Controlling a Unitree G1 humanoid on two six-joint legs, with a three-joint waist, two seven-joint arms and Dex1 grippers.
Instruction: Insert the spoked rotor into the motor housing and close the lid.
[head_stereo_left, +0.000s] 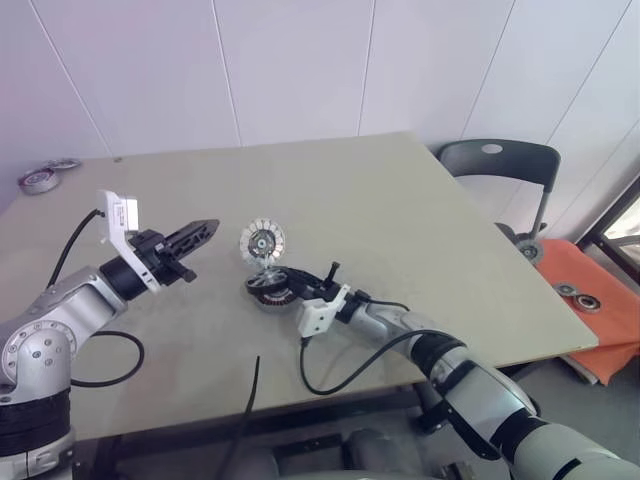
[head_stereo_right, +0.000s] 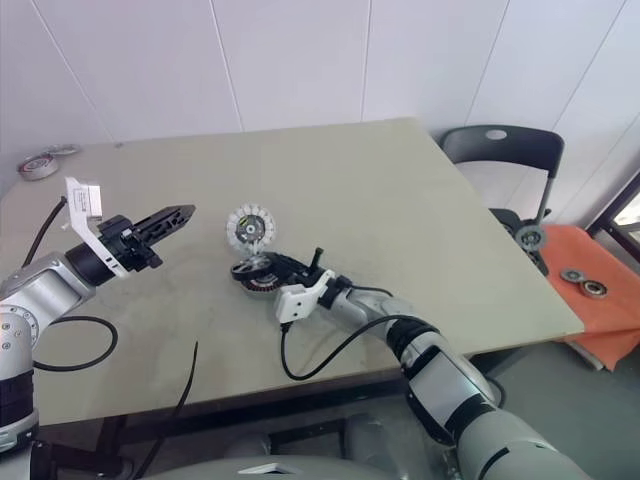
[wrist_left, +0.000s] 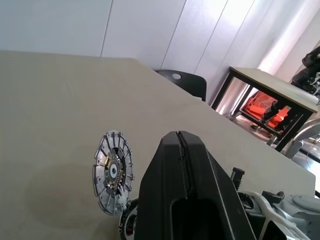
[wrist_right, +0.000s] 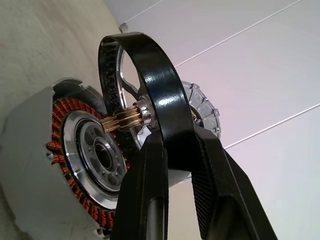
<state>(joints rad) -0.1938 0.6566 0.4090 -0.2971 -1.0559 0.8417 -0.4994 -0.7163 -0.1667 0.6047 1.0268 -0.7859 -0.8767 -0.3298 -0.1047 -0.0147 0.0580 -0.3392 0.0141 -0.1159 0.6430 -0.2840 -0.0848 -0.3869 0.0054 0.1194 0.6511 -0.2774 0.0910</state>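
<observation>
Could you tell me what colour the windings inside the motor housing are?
Copper-red windings, clearest in the right wrist view.

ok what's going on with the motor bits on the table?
The right gripper is clamped on a black ring with a brass pinion, holding it at the motor housing on the table. The open lid stands on edge just behind them, not yet on the housing. The left gripper hovers shut nearby, holding nothing.

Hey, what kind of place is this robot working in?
Probably a workshop or lab room: a bare work table holding motor parts like the motor housing, another housing and lid at its far corner, a plain chair, and more metal parts on an orange surface.
</observation>
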